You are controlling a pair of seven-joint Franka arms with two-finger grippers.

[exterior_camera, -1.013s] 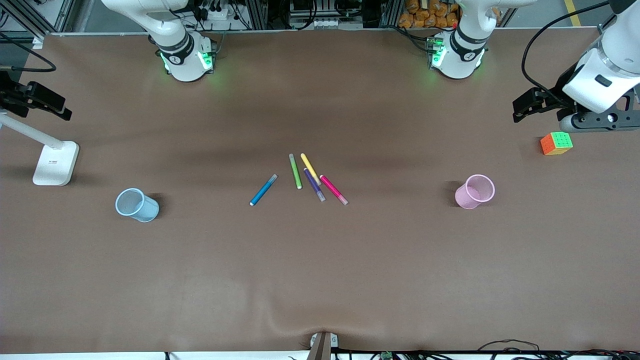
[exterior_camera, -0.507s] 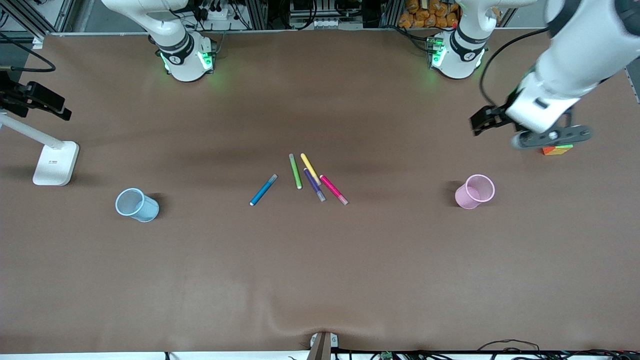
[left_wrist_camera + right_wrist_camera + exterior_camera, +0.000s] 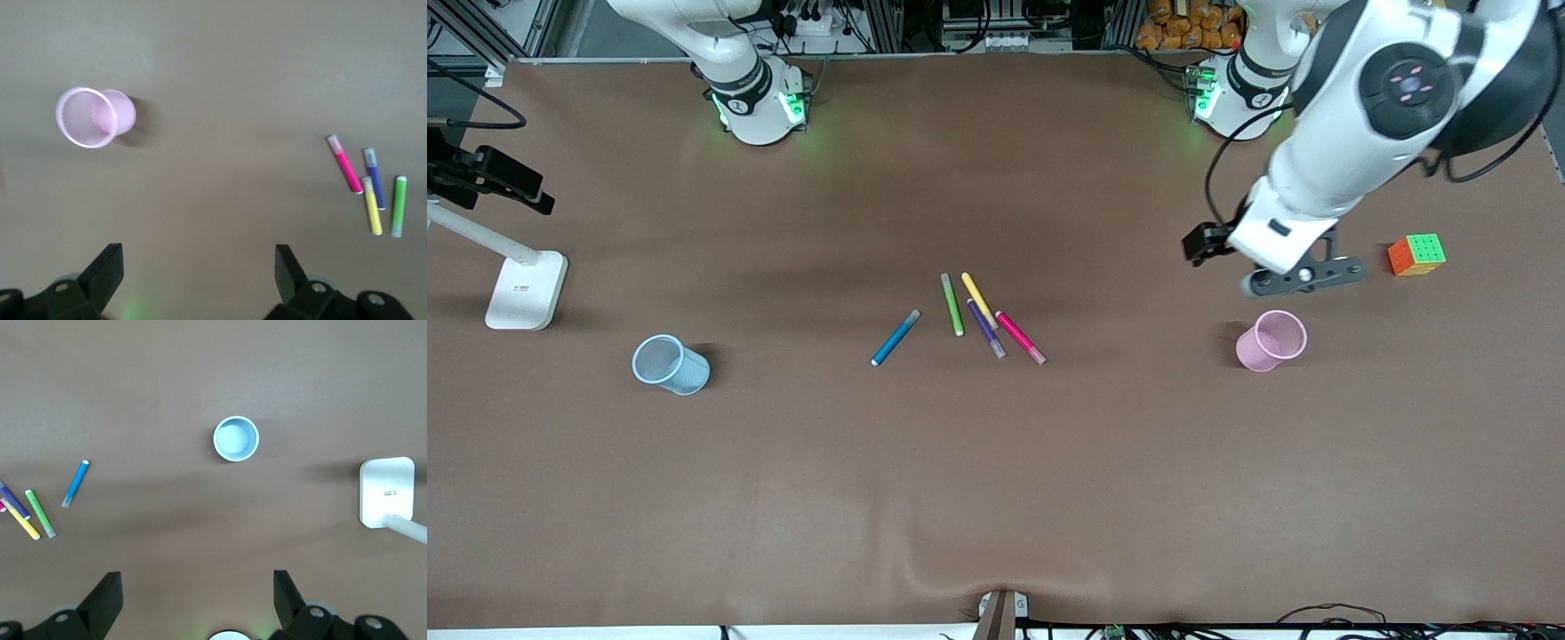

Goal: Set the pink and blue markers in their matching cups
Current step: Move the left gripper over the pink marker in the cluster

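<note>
The pink marker (image 3: 1020,337) and the blue marker (image 3: 895,338) lie flat mid-table. The pink cup (image 3: 1272,340) stands toward the left arm's end, the blue cup (image 3: 670,364) toward the right arm's end. My left gripper (image 3: 1303,277) hangs open and empty over bare table close to the pink cup. Its wrist view shows the left gripper (image 3: 197,273), the pink cup (image 3: 93,117) and the pink marker (image 3: 345,172). My right gripper (image 3: 197,600) is open and empty, high over the table, looking down on the blue cup (image 3: 235,439) and the blue marker (image 3: 75,483). It is at the left edge of the front view.
Green (image 3: 952,304), yellow (image 3: 978,299) and purple (image 3: 986,328) markers lie between the blue and pink ones, the purple close to the pink. A colour cube (image 3: 1416,254) sits near the left arm's end. A white lamp base (image 3: 525,289) stands at the right arm's end.
The left arm has swung in from the table's end toward the middle, passing over the cube, and now hangs close to the pink cup. Markers and cups have not moved.
</note>
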